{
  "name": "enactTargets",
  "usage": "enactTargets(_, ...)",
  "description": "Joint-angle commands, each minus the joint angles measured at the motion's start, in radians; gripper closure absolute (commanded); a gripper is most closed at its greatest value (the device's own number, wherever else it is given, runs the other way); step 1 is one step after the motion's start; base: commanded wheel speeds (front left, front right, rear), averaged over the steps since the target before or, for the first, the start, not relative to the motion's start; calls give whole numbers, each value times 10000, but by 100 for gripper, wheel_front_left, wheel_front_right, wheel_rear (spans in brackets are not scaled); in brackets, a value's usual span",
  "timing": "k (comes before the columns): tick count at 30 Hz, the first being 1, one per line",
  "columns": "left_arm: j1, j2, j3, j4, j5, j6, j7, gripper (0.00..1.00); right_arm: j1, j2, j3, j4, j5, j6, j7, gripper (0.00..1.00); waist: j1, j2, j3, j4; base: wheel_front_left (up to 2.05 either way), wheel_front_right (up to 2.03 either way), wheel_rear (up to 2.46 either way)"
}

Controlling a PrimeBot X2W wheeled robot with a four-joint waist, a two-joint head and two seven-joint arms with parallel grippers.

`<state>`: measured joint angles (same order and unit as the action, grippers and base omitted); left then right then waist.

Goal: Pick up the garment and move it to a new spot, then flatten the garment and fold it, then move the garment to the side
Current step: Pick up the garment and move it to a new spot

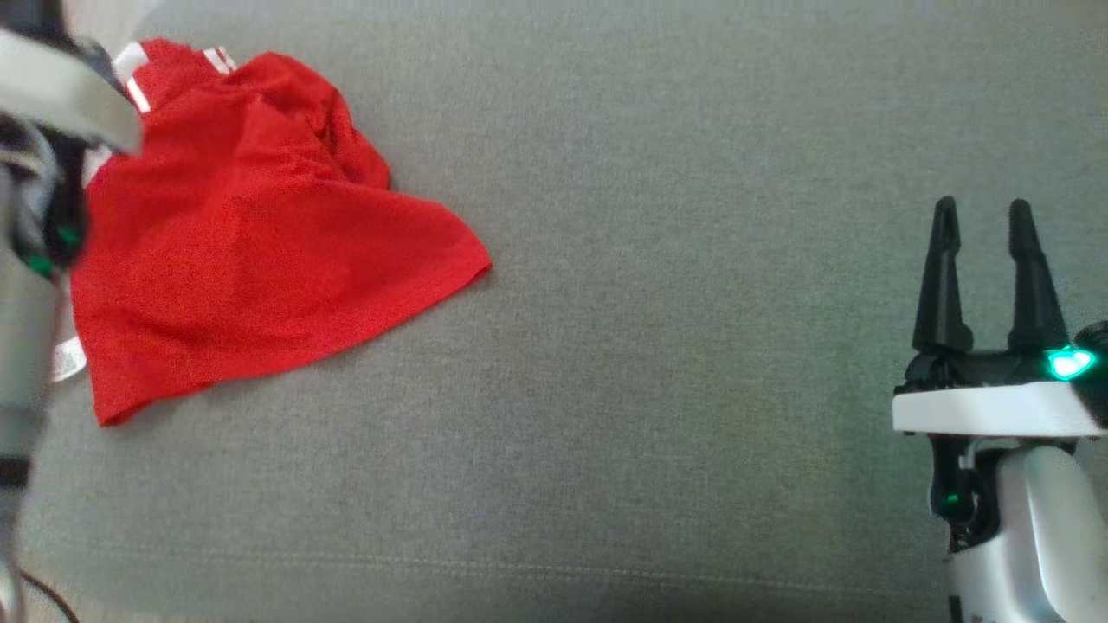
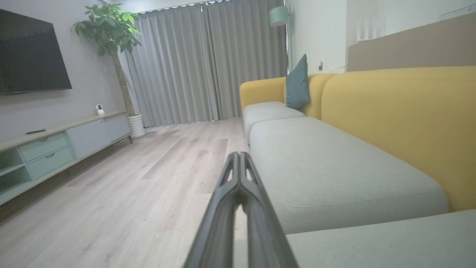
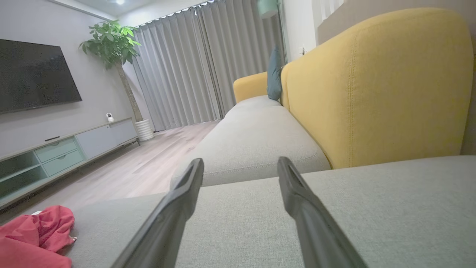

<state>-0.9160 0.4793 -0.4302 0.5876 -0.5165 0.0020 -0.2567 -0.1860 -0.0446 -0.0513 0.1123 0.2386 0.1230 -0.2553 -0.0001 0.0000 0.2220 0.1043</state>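
A red garment (image 1: 251,234) with white trim lies crumpled at the left of the grey seat cushion (image 1: 658,363); it also shows as a red heap (image 3: 33,238) at the lower left of the right wrist view. My right gripper (image 1: 982,225) stands open at the right edge, far from the cloth, with nothing between its fingers (image 3: 186,186). My left arm's pale forearm (image 1: 61,86) hangs at the upper left, over the garment's left edge. In the left wrist view the left gripper (image 2: 238,158) is shut on nothing and points out over the floor past the cushion's edge.
Yellow sofa backrests (image 2: 401,119) run behind further grey cushions (image 2: 334,171), with a teal pillow (image 2: 297,83) at the far end. Wooden floor (image 2: 141,178), a low TV cabinet (image 2: 55,145), a wall TV (image 2: 29,56), a potted plant (image 2: 111,33) and grey curtains (image 2: 200,59) lie beyond.
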Motion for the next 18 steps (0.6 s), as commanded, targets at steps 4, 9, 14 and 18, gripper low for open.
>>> enactTargets(4, 1212, 180, 532, -1392, -85, 502, -49, 100, 54, -56, 486, -492, 33, 77, -65, 0, 1, 0, -535, -142, 0, 0, 0)
enactTargets(9, 2952, -190, 607, -2741, -34, 1208, -50, 100, 300, -56, 653, -609, 55, 77, -65, 0, 1, 0, -959, -79, 0, 0, 0)
enactTargets(14, 4622, -691, 586, -3653, -46, 1771, -50, 100, 644, -56, 903, -686, 19, 77, -65, 0, 1, 0, -1350, 70, 0, 0, 0)
enactTargets(18, 5833, -1162, 660, -4171, 108, 2181, -50, 0, 928, -56, 1064, -752, 9, 77, -65, 0, 1, 0, -1603, 214, 0, 0, 0)
